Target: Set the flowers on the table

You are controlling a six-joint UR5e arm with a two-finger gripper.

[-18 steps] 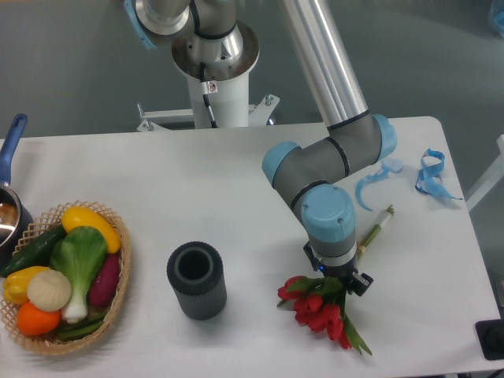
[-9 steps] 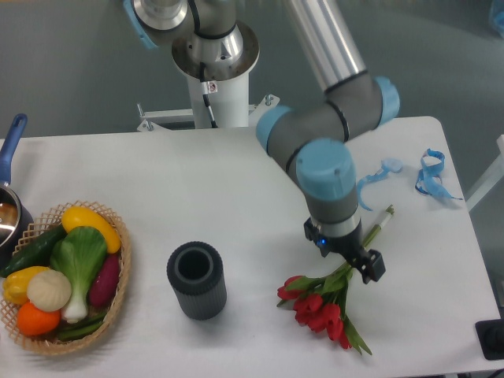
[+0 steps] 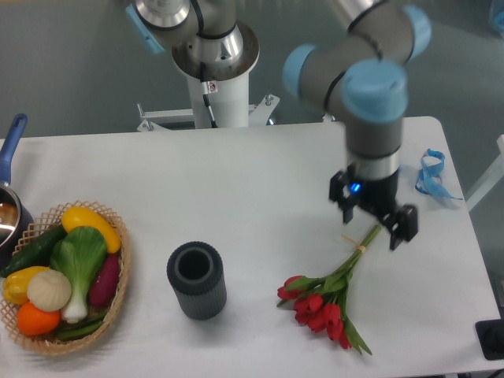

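The flowers [image 3: 321,305], a bunch of red tulips with green leaves and pale stems tied together, lie flat on the white table [image 3: 236,189] at the front right, blooms toward the front edge and stems pointing up and right. My gripper [image 3: 376,216] hangs above the stem end, lifted off the bunch. Its two dark fingers stand apart with nothing between them, so it is open.
A dark grey ribbed cylinder vase [image 3: 197,279] stands left of the tulips. A wicker basket [image 3: 67,279] of vegetables sits at the front left, with a blue-handled pot [image 3: 9,197] behind it. Blue ribbon scraps [image 3: 431,175] lie at the right edge.
The gripper has let go of the flowers and moved up and to the right, away from the blooms. The bunch stays lying where it was put down.
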